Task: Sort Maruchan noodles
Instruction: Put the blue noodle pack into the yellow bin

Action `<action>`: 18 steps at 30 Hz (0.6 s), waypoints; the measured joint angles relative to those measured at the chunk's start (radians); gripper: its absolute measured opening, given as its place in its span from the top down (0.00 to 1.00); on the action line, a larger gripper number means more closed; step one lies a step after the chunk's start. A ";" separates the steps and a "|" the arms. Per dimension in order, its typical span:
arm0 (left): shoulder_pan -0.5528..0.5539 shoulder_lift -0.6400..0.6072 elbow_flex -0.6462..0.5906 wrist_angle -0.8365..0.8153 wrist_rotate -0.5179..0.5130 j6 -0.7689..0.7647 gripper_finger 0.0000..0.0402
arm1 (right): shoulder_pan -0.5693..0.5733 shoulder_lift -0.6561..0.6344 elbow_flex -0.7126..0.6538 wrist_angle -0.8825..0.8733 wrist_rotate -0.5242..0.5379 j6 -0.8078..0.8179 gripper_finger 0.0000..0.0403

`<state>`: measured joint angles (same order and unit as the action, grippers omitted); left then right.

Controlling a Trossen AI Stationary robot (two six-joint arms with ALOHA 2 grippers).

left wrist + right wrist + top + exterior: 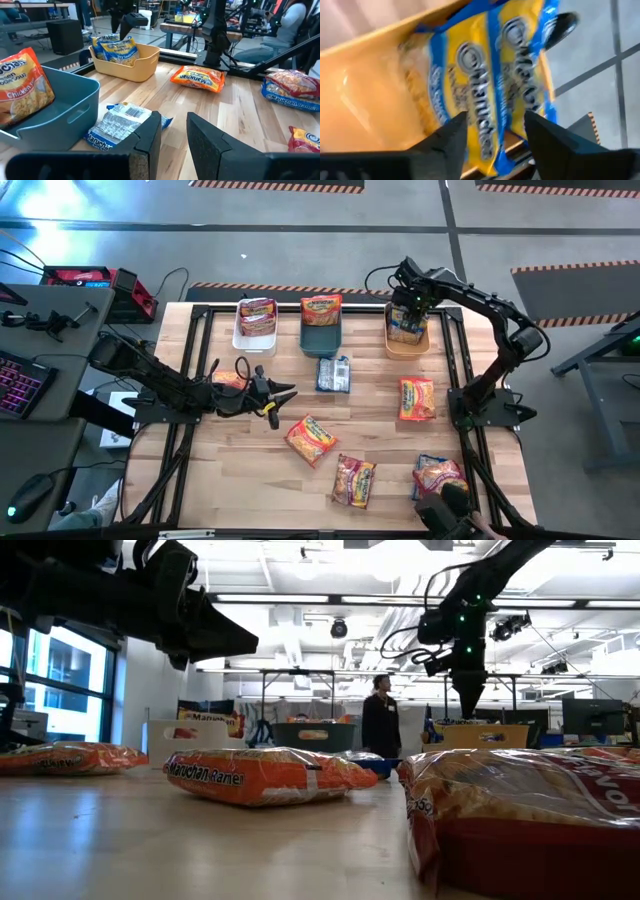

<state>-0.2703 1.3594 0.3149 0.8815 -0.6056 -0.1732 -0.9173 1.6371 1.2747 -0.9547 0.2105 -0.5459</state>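
Hovering above the tan plastic bin [392,340], the right gripper [495,131] has tapered fingers apart, empty, crinkly blue-and-yellow packets [495,75] just beyond; left gripper [174,131], fingers parted, faces a flat blue packet [117,125].

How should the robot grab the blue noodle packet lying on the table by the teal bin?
Best guess: come straight down from above and pinch the blue packet across its narrow width, near the middle. It lies flat on the wood, free on every side, just below the teal bin. The left gripper is nearest, its fingers slightly apart and empty.
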 joint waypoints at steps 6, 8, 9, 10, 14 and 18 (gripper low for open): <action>0.000 0.000 0.000 -0.002 0.000 0.001 0.80 | -0.020 0.027 0.000 0.014 -0.020 -0.005 0.43; 0.000 0.000 0.000 -0.004 0.000 0.001 0.80 | -0.025 0.044 0.000 0.014 -0.019 -0.008 0.43; 0.000 0.000 0.000 -0.004 0.000 0.001 0.80 | -0.025 0.051 0.000 0.015 -0.013 -0.011 0.43; 0.000 0.000 0.000 -0.004 0.000 0.001 0.80 | -0.025 0.057 0.000 0.020 0.001 -0.012 0.42; 0.000 0.000 0.000 -0.006 0.000 0.001 0.80 | -0.032 0.059 0.000 0.043 0.042 -0.016 0.42; 0.000 0.000 0.000 -0.006 0.000 -0.004 0.80 | -0.059 0.066 0.000 0.013 0.016 -0.012 0.42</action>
<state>-0.2701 1.3594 0.3149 0.8757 -0.6052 -0.1774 -0.9763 1.7035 1.2751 -0.9417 0.2262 -0.5575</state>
